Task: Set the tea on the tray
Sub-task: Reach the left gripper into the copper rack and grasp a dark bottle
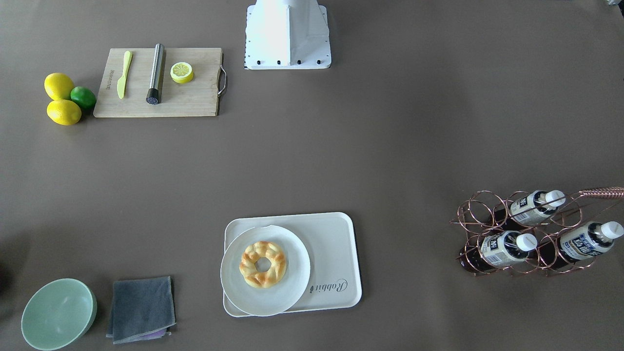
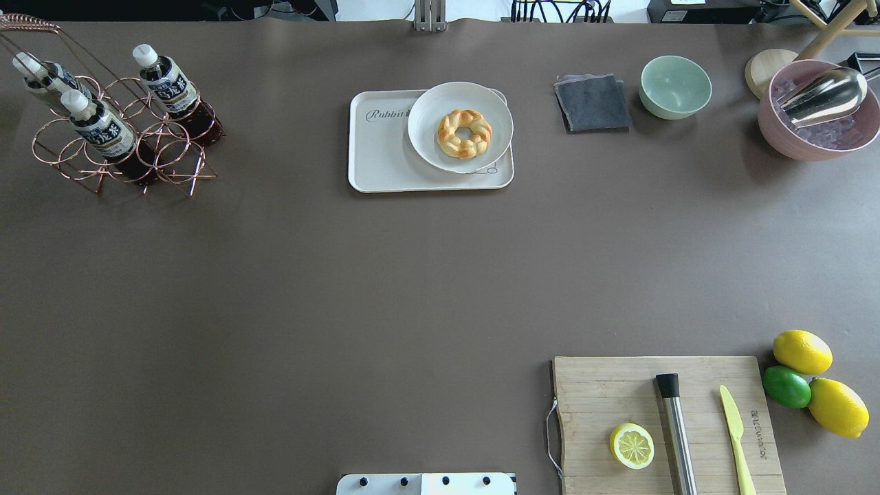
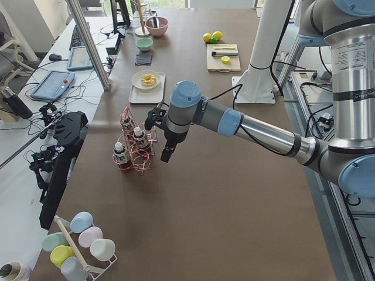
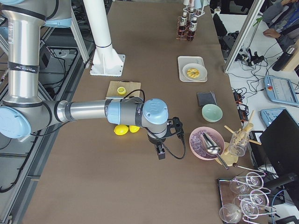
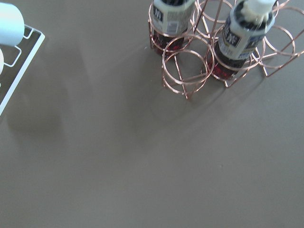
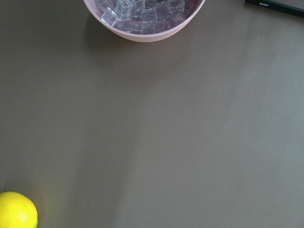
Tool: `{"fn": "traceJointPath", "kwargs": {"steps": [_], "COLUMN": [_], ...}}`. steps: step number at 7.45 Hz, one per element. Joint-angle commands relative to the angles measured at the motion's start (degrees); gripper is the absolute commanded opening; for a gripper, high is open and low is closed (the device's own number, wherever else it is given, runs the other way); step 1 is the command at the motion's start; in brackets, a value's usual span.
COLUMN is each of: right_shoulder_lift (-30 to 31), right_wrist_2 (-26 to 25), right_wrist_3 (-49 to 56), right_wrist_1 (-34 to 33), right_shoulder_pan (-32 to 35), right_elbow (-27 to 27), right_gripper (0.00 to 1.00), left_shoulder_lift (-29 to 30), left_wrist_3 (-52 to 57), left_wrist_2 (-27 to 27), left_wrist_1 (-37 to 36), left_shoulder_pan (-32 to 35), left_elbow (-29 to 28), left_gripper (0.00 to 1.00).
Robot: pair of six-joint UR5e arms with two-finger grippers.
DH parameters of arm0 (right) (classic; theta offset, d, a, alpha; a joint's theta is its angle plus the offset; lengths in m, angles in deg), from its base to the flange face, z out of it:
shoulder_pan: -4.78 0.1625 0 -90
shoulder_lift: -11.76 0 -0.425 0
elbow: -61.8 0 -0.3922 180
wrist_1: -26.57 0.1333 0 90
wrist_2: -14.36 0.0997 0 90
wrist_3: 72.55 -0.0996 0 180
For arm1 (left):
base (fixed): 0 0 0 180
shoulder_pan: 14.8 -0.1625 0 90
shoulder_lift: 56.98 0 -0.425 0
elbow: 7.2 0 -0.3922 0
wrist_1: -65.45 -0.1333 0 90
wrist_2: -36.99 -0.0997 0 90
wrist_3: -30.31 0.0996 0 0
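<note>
— Where's the tea (image 2: 168, 79)?

— All three bottles stand upright in the copper wire rack (image 1: 602, 192) at the table's far left. That is well apart from the tray (image 2: 385, 155), which sits far centre. A white plate (image 2: 426, 103) with a braided doughnut (image 2: 465, 133) covers the tray's right part.

— Any writing?

— Grey script "Rabbit" on the tray, legible in both table-wide views. The bottle labels are white and blue, with characters too small to read. The cutting board (image 2: 619, 392) carries a printed word I can't make out.

— And the grippers?

— Only the side views show the arms. The left gripper (image 3: 166, 156) hangs above the table near the rack. The right gripper (image 4: 160, 153) is between the lemons (image 4: 121, 130) and the pink bowl of ice (image 2: 818, 148). Whether either is wide or narrow, I can't tell.

— The wrist cameras?

— The left one looks down on two bottles in the rack's rings. The right one catches the ice bowl's edge and one lemon.

— That bowl elsewhere?

— The overhead view has it at far right; the front-facing view cuts it off.
</note>
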Motion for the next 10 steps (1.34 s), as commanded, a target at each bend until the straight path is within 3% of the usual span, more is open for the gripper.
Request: {"fn": "traceJointPath", "kwargs": {"steps": [1,3,4,7,9,10], "right_shoulder_lift": [0.56,0.65,0.82,1.00,1.00,0.91], "right_wrist_2": [0.21,0.21,0.21,0.13,0.13,0.13], "right_wrist_3": [0.15,0.32,0.41,0.41,0.41,0.24], "right_wrist_1": [0.00,0.00,0.00,0.00,0.00,0.00], "right_shoulder_pan": [-0.03,-0.03,-0.03,-0.03,-0.03,-0.03], "right_elbow": [-0.21,0.14,0.06,0.14,0.14,0.06], "right_gripper": [1.00,1.00,1.00,1.00,1.00,1.00], "left_shoulder_lift": [8.02,11.03,12.34,19.72,20.70,20.79], "left_wrist_3": [-4.82,-17.96,-22.46,-29.33,-32.44,-32.18], "left_wrist_2": [-0.44,-6.03,-8.24,-9.58,-15.19,-15.21], "left_wrist_1": [2.77,15.29,17.88,18.17,18.26,18.35], "left_shoulder_pan": [-3.52,-9.66,-12.57,-16.36,-20.75,-20.86], "left_elbow": [-2.39,-7.49,-9.42,-15.84,-16.64,-17.34], "left_gripper": [0.97,0.97,0.97,0.97,0.97,0.97]}}
